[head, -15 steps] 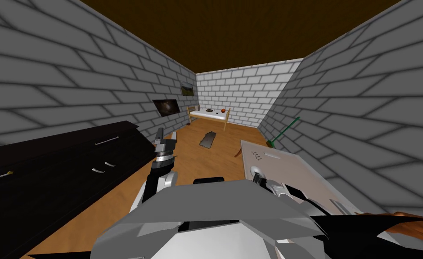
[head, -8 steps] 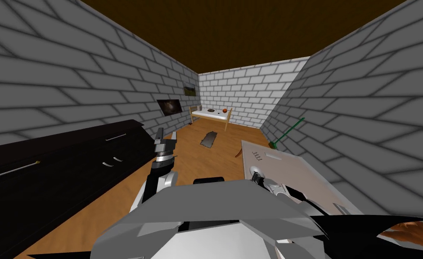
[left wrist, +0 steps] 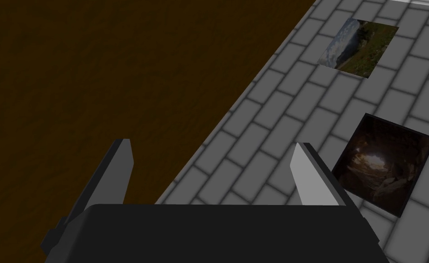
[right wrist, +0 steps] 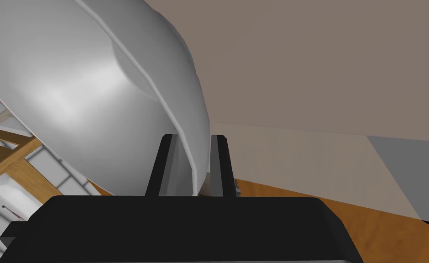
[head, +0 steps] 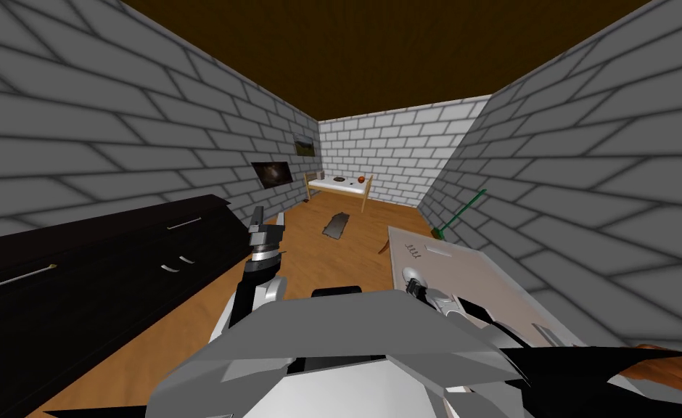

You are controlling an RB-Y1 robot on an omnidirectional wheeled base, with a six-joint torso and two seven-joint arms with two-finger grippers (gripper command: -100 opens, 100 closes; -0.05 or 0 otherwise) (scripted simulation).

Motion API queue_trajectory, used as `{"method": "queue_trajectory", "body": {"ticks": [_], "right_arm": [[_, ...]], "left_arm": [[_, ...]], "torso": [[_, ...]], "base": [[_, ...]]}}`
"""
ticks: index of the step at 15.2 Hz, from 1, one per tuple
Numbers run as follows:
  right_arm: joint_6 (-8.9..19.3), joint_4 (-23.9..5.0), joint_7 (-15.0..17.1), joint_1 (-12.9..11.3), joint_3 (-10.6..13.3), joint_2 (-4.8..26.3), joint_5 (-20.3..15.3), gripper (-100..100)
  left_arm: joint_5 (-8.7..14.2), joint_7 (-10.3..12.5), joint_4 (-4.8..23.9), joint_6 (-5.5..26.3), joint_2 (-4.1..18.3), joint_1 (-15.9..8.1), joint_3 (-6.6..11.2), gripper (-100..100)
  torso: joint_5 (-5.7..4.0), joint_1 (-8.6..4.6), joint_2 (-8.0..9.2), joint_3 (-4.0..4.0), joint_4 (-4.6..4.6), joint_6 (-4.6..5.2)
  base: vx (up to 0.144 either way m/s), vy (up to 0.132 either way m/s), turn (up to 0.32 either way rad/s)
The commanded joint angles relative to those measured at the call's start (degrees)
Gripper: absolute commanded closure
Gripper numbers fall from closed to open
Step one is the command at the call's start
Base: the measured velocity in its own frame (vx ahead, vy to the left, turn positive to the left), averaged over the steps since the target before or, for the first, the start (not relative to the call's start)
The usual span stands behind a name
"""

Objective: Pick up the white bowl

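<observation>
The white bowl (right wrist: 95, 91) sat tilted in the right gripper (right wrist: 193, 141). Its rim was caught between the two fingers (right wrist: 220, 160), which were drawn close together and pressed one on each side of the bowl's wall. The rounded body swelled away past the fingertips. Behind the bowl and gripper lay the flat beige top of a table (right wrist: 323, 68). Whether the bowl touched it could not be told.

In the head view the bowl (head: 413, 276) showed as a small pale shape just ahead of the right gripper (head: 417, 287), at the near edge of that table (head: 477, 279). Farther along the tabletop from the gripper lay a row of small dark marks (head: 413, 251), too small to name, with a pale flat oblong (head: 441, 252) beside them. Past the table's far end, well apart from the gripper, a green-handled broom (head: 465, 209) leaned on the brick wall (head: 586, 181).

The left gripper (head: 268, 218) was raised and pointing up, well apart from the bowl. Its fingers (left wrist: 307, 176) stood wide apart with nothing between them. On that gripper's outer side ran a long dark cabinet (head: 114, 261). Ahead of both grippers a grey mat (head: 336, 226) lay on the wooden floor (head: 310, 254). Farther on stood a white-topped bed (head: 337, 186) carrying an orange ball (head: 360, 178).
</observation>
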State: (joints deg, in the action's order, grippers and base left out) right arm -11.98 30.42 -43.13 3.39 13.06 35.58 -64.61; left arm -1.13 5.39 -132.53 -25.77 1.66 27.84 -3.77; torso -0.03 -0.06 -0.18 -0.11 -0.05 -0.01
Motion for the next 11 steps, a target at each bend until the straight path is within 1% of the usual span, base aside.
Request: {"method": "queue_trajectory", "body": {"ticks": [1, 2, 3, 4, 5, 6, 7, 8, 9, 10, 11], "right_arm": [[-1.52, -0.77, -2.86, 0.09, 0.54, 0.67, 2.86, 100], [-1.52, -0.77, -3.73, 0.09, 0.54, 0.67, 3.38, 100], [-2.59, -1.28, -5.14, 0.19, 1.07, 1.25, 5.08, 100], [-2.59, -1.28, -5.76, 0.19, 1.07, 1.25, 6.16, 100], [-2.59, -1.28, -6.51, 0.19, 1.07, 1.25, 6.16, 100], [-2.59, -1.28, -6.51, 0.19, 1.07, 1.25, 6.16, 100], [-3.66, -1.79, -8.58, 0.29, 1.59, 1.83, 8.7, 100], [-3.66, -1.79, -9.28, 0.29, 1.59, 1.83, 8.93, 100], [-4.73, -2.31, -11.12, 0.4, 2.12, 2.41, 10.88, 100], [-4.73, -2.31, -11.84, 0.4, 2.12, 2.41, 11.71, 100], [-4.73, -2.31, -12.05, 0.4, 2.12, 2.41, 11.71, 100]], "left_arm": [[0.0, 0.0, 0.0, 0.0, 0.0, 0.0, 0.0, 0], [0.0, 0.0, 0.0, 0.0, 0.0, 0.0, 0.0, 0], [0.0, 0.0, 0.0, 0.0, 0.0, 0.0, 0.0, 0], [0.0, 0.0, 0.0, 0.0, 0.0, 0.01, 0.0, 0], [0.0, 0.0, 0.0, 0.0, 0.0, 0.0, 0.0, 0], [0.0, 0.0, 0.0, 0.0, 0.0, 0.0, 0.0, 0], [0.0, 0.0, 0.0, 0.0, 0.0, 0.0, 0.0, 0], [0.0, 0.0, 0.0, 0.0, 0.0, 0.0, 0.0, 0], [0.0, 0.0, 0.0, 0.0, 0.0, 0.0, 0.0, 0], [0.0, 0.0, 0.0, 0.0, 0.0, 0.0, 0.0, 0], [0.0, 0.0, 0.0, 0.0, 0.0, 0.0, 0.0, 0]], "torso": [[0.0, 0.0, 0.0, 0.0, 0.0, 0.0], [0.0, 0.07, -0.08, -0.05, -0.02, -0.01], [0.01, 0.12, -0.14, -0.08, -0.03, -0.02], [0.03, 0.15, -0.18, -0.11, -0.06, -0.01], [0.03, 0.14, -0.2, -0.13, -0.06, -0.03], [0.03, 0.11, -0.17, -0.11, -0.04, -0.07], [0.02, 0.07, -0.11, -0.07, -0.02, -0.09], [0.04, 0.05, -0.08, -0.06, -0.03, -0.04], [0.04, 0.06, -0.09, -0.06, -0.03, -0.03], [0.05, 0.1, -0.13, -0.08, -0.04, -0.02], [0.06, 0.13, -0.15, -0.09, -0.04, -0.05]], "base": [[0.063, 0.042, -0.1], [0.071, 0.049, -0.098], [0.081, 0.051, -0.122], [0.073, 0.044, -0.109], [0.045, 0.03, -0.043], [0.021, 0.017, 0.006], [0.029, 0.016, -0.065], [0.044, 0.024, -0.105], [0.067, 0.036, -0.127], [0.064, 0.044, -0.111], [0.041, 0.035, -0.043]]}}
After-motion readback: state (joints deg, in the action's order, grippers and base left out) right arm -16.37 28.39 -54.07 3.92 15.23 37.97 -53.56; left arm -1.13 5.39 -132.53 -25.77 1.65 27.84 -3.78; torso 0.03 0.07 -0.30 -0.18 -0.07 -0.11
